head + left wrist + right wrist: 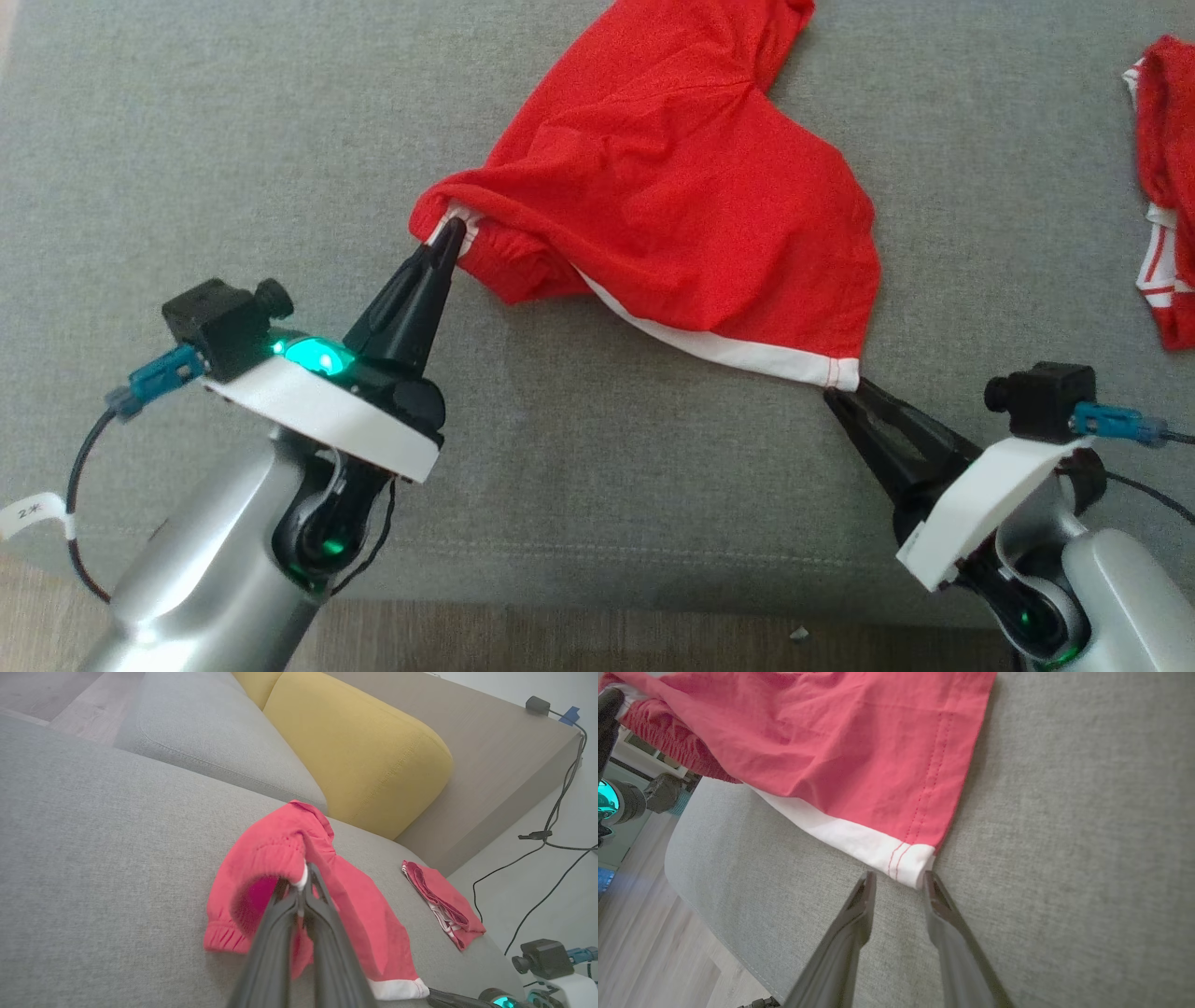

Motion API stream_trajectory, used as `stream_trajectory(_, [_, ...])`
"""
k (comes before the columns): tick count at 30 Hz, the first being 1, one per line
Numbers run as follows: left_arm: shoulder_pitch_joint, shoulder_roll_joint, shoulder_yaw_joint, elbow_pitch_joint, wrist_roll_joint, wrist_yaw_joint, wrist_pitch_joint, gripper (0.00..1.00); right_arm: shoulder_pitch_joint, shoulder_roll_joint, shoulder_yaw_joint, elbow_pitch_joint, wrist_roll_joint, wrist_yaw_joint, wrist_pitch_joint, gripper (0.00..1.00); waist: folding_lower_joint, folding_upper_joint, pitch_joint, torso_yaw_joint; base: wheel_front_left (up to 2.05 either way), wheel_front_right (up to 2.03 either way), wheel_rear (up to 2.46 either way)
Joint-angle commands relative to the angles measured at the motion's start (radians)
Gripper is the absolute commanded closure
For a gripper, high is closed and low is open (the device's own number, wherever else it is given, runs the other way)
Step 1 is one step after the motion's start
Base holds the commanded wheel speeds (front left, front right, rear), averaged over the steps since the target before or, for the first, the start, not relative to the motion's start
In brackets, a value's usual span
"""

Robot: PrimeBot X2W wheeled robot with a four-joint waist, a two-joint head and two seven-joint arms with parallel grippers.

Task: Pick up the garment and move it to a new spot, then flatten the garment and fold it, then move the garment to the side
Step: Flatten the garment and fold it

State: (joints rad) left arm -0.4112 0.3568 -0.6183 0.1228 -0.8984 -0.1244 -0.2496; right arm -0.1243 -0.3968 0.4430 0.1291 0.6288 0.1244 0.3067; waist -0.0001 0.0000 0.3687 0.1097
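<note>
1. Tooling, left gripper [452,229]: fingers pressed together and clamped on a white-trimmed edge of the red shorts [672,187]. That edge is raised slightly off the seat.
2. Tooling, right gripper [836,397]: fingers apart, tips low on the cushion. The corner of the white hem band [747,355] sits just at the tips and is not pinched, so I hold nothing on this side.
3. Task item, location: the red shorts lie crumpled on the grey sofa seat [233,140], spanning the gap between my two grippers. The far part bunches toward the top of the head view.
4. Step in hand, as I judge it: taking the second corner, so the piece can be lifted by two points and carried to its new spot. Flattening and folding are not begun.
5. Next move calls for: closing the right fingers on the hem corner and catching every layer without digging into the upholstery. Both arms should then rise together, with the hem line kept taut.
6. Materials: thin, limp red cloth with soft creases. The white band carries red double stitching, and a gathered elastic section sits near the left grip. The seat is a coarse grey weave.
7. Also present: a second red garment [1162,187] with white stripes, folded, well apart at the seat's right. A mustard-yellow cushion [359,760] stands behind.
</note>
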Motion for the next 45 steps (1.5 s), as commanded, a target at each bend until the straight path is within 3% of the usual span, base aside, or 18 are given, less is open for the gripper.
stream_trajectory(1, [-0.036,0.029,0.041,-0.033,0.01,-0.006,-0.012,1.0,-0.004,-0.002,0.006,-0.024,-0.009,0.006,0.0,0.53,0.0001,0.0,0.003,0.005,0.0,0.0,0.0])
stream_trajectory(6, [-0.042,0.028,0.044,-0.036,0.01,-0.006,-0.012,1.0,-0.019,0.003,0.015,0.002,-0.002,0.006,0.007,0.64,0.0001,0.0,0.014,0.013,0.0,0.0,0.0])
stream_trajectory(7, [-0.044,0.027,0.044,-0.036,0.01,-0.006,-0.012,1.0,-0.023,0.003,0.018,0.007,-0.002,0.006,0.005,0.72,0.0001,0.0,0.016,0.015,0.0,0.0,0.0])
stream_trajectory(8, [-0.045,0.026,0.044,-0.037,0.011,-0.006,-0.012,1.0,-0.028,0.003,0.022,0.01,-0.002,0.006,0.001,0.91,0.0001,0.0,0.019,0.017,0.0,0.0,0.0])
stream_trajectory(9, [-0.047,0.026,0.044,-0.037,0.011,-0.006,-0.012,1.0,-0.032,0.001,0.029,0.009,-0.002,0.006,-0.005,1.0,0.0001,0.0,0.021,0.018,0.0,0.0,0.0])
stream_trajectory(15, [-0.039,0.033,0.054,-0.032,0.013,-0.006,-0.012,1.0,-0.058,-0.033,0.038,-0.032,0.016,0.006,-0.076,1.0,0.0001,0.0,0.006,0.008,0.0,0.0,0.0])
stream_trajectory(19, [-0.034,0.05,0.046,-0.043,0.016,-0.006,-0.012,1.0,-0.061,-0.061,-0.018,-0.093,0.056,0.006,-0.119,1.0,0.0001,0.0,-0.024,-0.01,0.0,0.0,0.0])
stream_trajectory(25, [-0.101,0.154,-0.039,-0.111,-0.023,-0.006,-0.008,1.0,-0.129,-0.14,-0.201,-0.249,0.118,0.006,-0.122,1.0,0.0001,0.0,-0.089,-0.063,0.0,0.0,0.0])
stream_trajectory(28, [-0.206,0.226,-0.091,-0.139,-0.044,-0.006,0.028,1.0,-0.244,-0.158,-0.275,-0.255,0.115,0.006,-0.091,1.0,0.0001,0.0,-0.104,-0.088,0.0,0.0,0.0])
stream_trajectory(34, [-0.522,0.283,-0.168,-0.111,-0.077,-0.006,0.113,1.0,-0.595,-0.111,-0.309,-0.111,0.046,0.006,-0.04,1.0,0.0001,0.0,-0.074,-0.116,0.0,0.0,0.0])
stream_trajectory(38, [-0.747,0.26,-0.215,0.018,-0.048,-0.006,0.111,1.0,-0.844,-0.069,-0.285,0.048,-0.022,0.006,-0.073,1.0,0.0001,0.0,-0.022,-0.129,0.0,0.0,0.0])
stream_trajectory(45, [-1.018,0.183,-0.249,0.252,0.148,-0.006,-0.009,1.0,-1.108,-0.045,-0.231,0.258,-0.097,0.006,-0.261,1.0,0.0001,0.0,0.029,-0.146,0.0,0.0,0.0])
